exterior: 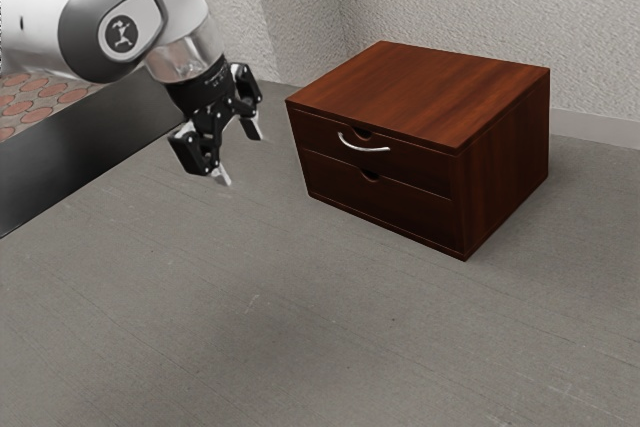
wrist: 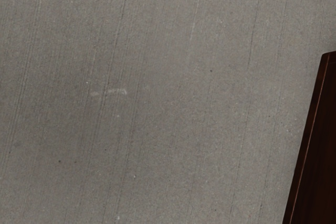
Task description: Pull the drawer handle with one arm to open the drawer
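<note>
Cabinet: dark reddish-brown wooden two-drawer cabinet (exterior: 430,87) is standing on the grey textured table surface (exterior: 250,327), serving as the landmark for every entry below
Upper drawer: upper drawer front (exterior: 405,155) is sitting flush in the cabinet's face, not yet pulled out
Handle: slim curved silver metal handle (exterior: 362,145) is sitting on the cabinet's upper drawer front, at about the middle of that face's width, bowing outward over a small recess
Lower drawer: lower drawer front (exterior: 390,197) is lying directly beneath, also flush, showing only a finger notch
Gripper: black two-finger gripper (exterior: 237,154) is hovering above the surface, well apart from the cabinet's front face, its fingers spread and holding nothing
Wrist view: one dark edge of the cabinet (wrist: 317,161) is showing beside bare grey surface (wrist: 157,103)
Handling (judged): the handle is looking rigid, thin and smooth, so likely slippery; hooking or pinching it at mid-span, where it is standing clear of the cabinet, and drawing straight outward is looking safest, since the drawer should be sliding stiffly along one line
</note>
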You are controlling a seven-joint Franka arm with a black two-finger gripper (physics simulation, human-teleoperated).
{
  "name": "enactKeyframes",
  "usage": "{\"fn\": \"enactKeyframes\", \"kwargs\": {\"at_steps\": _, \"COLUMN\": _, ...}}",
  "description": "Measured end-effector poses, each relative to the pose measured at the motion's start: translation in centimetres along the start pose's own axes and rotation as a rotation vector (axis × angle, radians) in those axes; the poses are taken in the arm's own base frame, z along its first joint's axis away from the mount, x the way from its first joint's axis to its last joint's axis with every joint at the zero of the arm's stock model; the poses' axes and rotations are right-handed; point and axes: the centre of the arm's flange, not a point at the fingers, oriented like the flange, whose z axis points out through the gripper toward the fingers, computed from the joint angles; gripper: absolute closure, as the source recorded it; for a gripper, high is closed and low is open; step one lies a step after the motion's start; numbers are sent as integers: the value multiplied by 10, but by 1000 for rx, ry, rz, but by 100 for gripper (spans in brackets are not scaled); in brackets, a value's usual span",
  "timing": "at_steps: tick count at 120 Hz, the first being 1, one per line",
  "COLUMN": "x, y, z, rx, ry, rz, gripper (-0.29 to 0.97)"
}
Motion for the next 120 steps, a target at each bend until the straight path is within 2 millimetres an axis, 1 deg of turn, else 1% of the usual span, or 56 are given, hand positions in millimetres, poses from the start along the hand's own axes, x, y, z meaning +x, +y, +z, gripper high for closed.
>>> {"fn": "enactKeyframes", "kwargs": {"at_steps": 18, "x": -11, "y": 0, "z": 2, "rx": 0, "ry": -2, "rz": 0, "gripper": 9}}
{"fn": "enactKeyframes", "kwargs": {"at_steps": 35, "x": -30, "y": 2, "z": 8, "rx": 3, "ry": -10, "rz": 18, "gripper": 9}}
{"fn": "enactKeyframes", "kwargs": {"at_steps": 66, "x": -64, "y": 3, "z": 9, "rx": -25, "ry": -29, "rz": 59, "gripper": 9}}
{"fn": "enactKeyframes", "kwargs": {"at_steps": 76, "x": -77, "y": 7, "z": 16, "rx": -27, "ry": -38, "rz": 74, "gripper": 9}}
{"fn": "enactKeyframes", "kwargs": {"at_steps": 85, "x": -87, "y": 19, "z": 28, "rx": -25, "ry": -47, "rz": 85, "gripper": 9}}
{"fn": "enactKeyframes", "kwargs": {"at_steps": 91, "x": -85, "y": 29, "z": 38, "rx": -24, "ry": -50, "rz": 81, "gripper": 9}}
{"fn": "enactKeyframes", "kwargs": {"at_steps": 105, "x": -66, "y": 45, "z": 51, "rx": -34, "ry": -50, "rz": 58, "gripper": 9}}
{"fn": "enactKeyframes", "kwargs": {"at_steps": 120, "x": -68, "y": 68, "z": 58, "rx": -63, "ry": -65, "rz": 66, "gripper": 9}}
